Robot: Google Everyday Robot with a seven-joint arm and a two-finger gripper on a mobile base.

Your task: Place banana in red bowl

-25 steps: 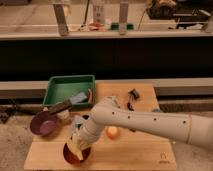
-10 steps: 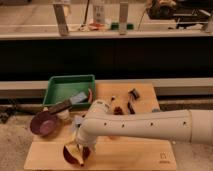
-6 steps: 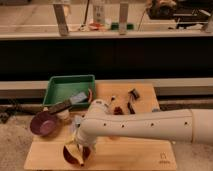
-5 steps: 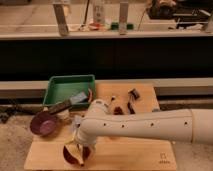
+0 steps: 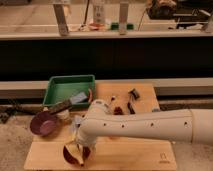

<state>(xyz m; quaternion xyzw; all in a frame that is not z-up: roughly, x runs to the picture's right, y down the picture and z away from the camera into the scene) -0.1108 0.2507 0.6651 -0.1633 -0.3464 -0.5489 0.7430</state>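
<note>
The red bowl [image 5: 75, 156] stands on the wooden board's front left part. My gripper [image 5: 81, 150] hangs from the white arm above the bowl. A pale-yellow elongated shape, the banana [image 5: 69, 148], lies across the middle of the bowl, right beside the gripper. I cannot tell whether the gripper still holds it. The arm's elbow covers the bowl's upper right rim.
A purple bowl [image 5: 43, 123] stands left of the arm, off the board's corner. A green tray [image 5: 59, 91] holding a grey tool lies behind it. Small dark objects [image 5: 132, 95] lie on the wooden board [image 5: 135, 152] at the back right. The white arm [image 5: 150, 125] spans the board's middle.
The arm has swung lower over the board, covering the small orange fruit, and the gripper is now above the red bowl. In the last second it has barely moved.
</note>
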